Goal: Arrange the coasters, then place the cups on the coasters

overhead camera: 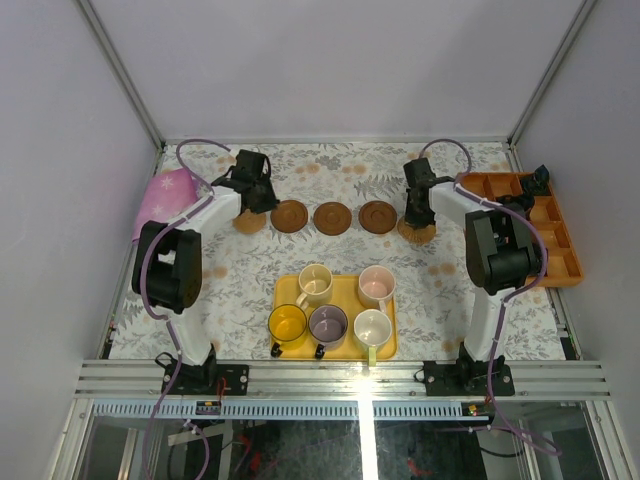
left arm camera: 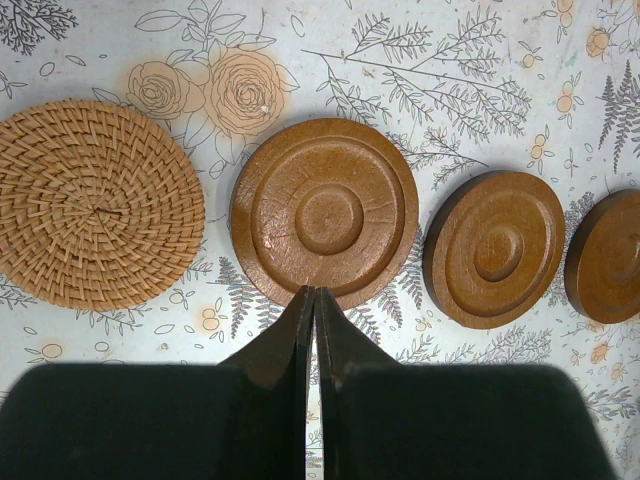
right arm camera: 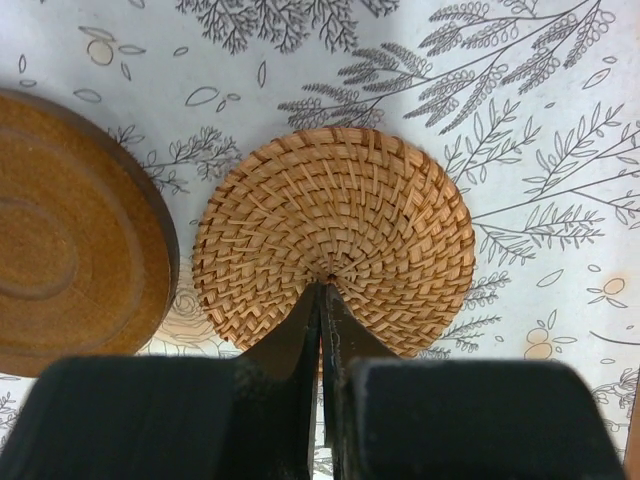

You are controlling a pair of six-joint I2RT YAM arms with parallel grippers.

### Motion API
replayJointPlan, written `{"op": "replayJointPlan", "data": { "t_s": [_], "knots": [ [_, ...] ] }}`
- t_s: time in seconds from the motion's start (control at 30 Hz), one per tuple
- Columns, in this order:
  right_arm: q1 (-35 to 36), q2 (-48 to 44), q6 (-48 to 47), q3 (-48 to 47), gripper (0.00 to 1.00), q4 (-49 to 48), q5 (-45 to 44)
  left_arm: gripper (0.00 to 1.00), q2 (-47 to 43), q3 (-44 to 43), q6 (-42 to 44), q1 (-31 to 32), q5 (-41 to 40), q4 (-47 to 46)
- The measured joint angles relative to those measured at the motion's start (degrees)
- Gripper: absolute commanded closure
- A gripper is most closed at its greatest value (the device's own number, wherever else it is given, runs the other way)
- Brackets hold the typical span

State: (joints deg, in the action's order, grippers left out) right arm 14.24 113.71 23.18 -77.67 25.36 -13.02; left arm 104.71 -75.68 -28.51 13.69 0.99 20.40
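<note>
Five coasters lie in a row across the table: a woven one [overhead camera: 248,223], three brown wooden ones [overhead camera: 290,216] [overhead camera: 332,218] [overhead camera: 378,216], and a second woven one [overhead camera: 420,235]. My left gripper [left arm camera: 313,292] is shut and empty, its tips over the near edge of the leftmost wooden coaster [left arm camera: 325,205], with the woven coaster [left arm camera: 95,200] to its left. My right gripper [right arm camera: 322,287] is shut too, tips at the centre of the right woven coaster [right arm camera: 335,225]. Five cups stand on the yellow tray [overhead camera: 345,292]: cream [overhead camera: 314,284], pink [overhead camera: 376,285], yellow [overhead camera: 287,325], purple-grey [overhead camera: 328,324] and pale green-white [overhead camera: 372,328].
An orange compartment box [overhead camera: 560,240] sits at the right edge of the table. A pink-purple object [overhead camera: 163,197] lies at the left edge, behind the left arm. White walls close in the back and sides.
</note>
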Motion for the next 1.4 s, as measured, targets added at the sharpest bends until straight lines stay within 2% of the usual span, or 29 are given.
{"op": "replayJointPlan", "data": {
  "t_s": [0.63, 1.4],
  "knots": [
    [-3.13, 4.85, -1.07, -6.6, 1.0, 0.04, -0.94, 0.99, 0.0, 0.15, 0.0, -0.33, -0.61, 0.07],
    [-3.17, 4.66, -2.21, -6.69, 0.98, -0.15, -0.85, 0.99, 0.02, 0.59, -0.17, -0.68, -1.42, 0.13]
  ]
}}
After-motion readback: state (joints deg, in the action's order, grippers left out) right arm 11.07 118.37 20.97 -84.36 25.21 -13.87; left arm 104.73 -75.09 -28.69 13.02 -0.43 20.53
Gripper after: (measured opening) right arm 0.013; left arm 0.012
